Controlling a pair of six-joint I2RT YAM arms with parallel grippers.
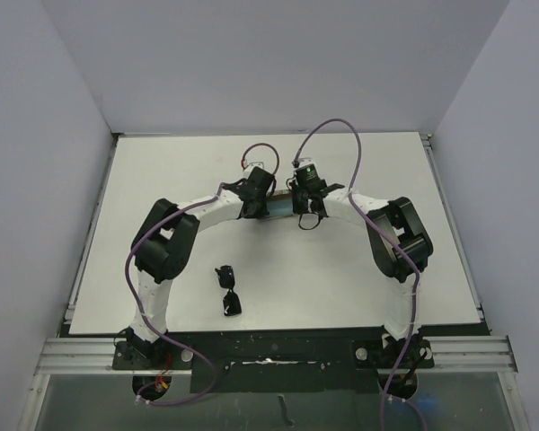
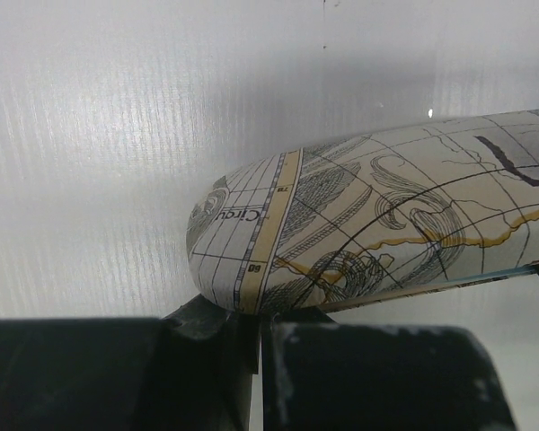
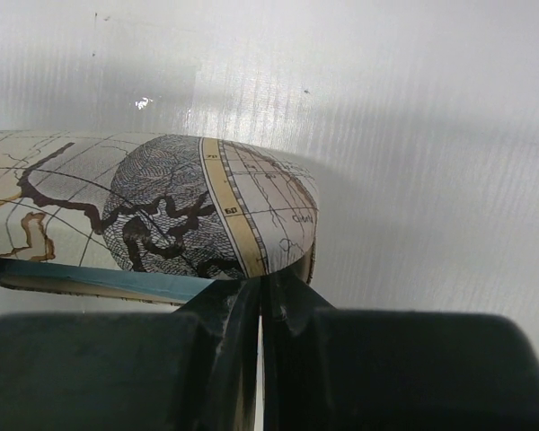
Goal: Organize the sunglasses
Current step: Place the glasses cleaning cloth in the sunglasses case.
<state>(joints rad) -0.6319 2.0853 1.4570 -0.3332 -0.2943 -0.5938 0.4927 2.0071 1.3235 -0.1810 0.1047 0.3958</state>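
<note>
The black sunglasses (image 1: 228,289) lie on the white table, near the left arm and well in front of both grippers. The oval map-patterned case (image 2: 368,224) sits mid-table between the grippers; it also shows in the right wrist view (image 3: 162,206). My left gripper (image 1: 254,208) has its jaws pinched together at the case's left end (image 2: 259,314). My right gripper (image 1: 304,208) has its jaws pinched together at the case's right end (image 3: 262,285). A light blue strip (image 3: 99,280) runs along the case's lower edge, and also shows from above (image 1: 277,209).
The white table (image 1: 386,171) is walled by grey panels at the back and sides. The black mounting rail (image 1: 278,346) runs along the near edge. Purple cables (image 1: 341,126) loop above the wrists.
</note>
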